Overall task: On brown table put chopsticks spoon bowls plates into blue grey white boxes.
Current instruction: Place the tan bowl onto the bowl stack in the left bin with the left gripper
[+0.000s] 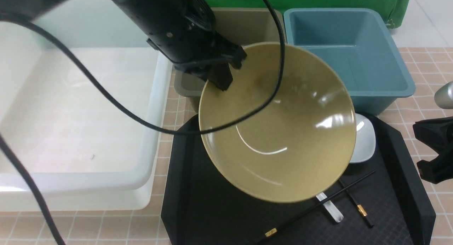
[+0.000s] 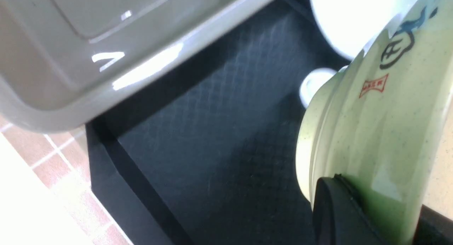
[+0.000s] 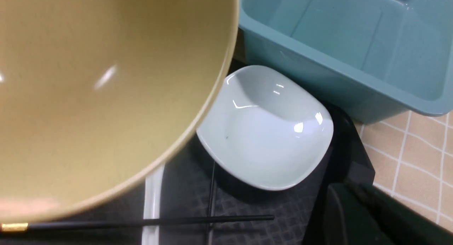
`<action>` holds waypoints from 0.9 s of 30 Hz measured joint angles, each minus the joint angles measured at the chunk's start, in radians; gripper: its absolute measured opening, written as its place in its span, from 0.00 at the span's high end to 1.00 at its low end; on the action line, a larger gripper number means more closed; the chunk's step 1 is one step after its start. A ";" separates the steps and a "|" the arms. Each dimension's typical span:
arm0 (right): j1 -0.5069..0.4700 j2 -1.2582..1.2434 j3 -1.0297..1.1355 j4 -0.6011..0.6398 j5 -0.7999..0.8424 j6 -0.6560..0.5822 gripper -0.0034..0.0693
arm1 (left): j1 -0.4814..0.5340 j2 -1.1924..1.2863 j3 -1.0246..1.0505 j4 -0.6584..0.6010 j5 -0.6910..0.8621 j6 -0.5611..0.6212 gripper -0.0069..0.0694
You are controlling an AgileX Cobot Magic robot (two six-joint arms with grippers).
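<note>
**Holding a bowl over the tray**

Pinches the bowl (image 1: 300, 149) by its rim in the closed left fingers (image 1: 220, 78), tilted above the tray (image 1: 187, 209), before the grey box (image 1: 244, 25). Bears brushed characters and a red stamp outside, too blurred to read. Parks the right fingers (image 1: 435, 146) closed over the tan tiled counter (image 1: 428, 64), half cut off. Hides most of the spoon (image 1: 332, 211) and part of the plate (image 1: 366, 142).
</note>
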 joint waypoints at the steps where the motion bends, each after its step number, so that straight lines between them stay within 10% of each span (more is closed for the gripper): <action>1: 0.000 0.000 0.000 0.000 0.000 0.000 0.88 | 0.007 -0.008 0.001 -0.003 -0.003 0.000 0.90; 17: 0.000 0.000 0.000 0.000 -0.011 -0.011 0.88 | 0.055 -0.344 0.392 -0.056 -0.462 -0.082 0.90; 27: 0.000 0.000 0.000 0.000 -0.016 -0.011 0.88 | 0.495 -0.556 0.431 -0.047 -0.495 -0.110 0.90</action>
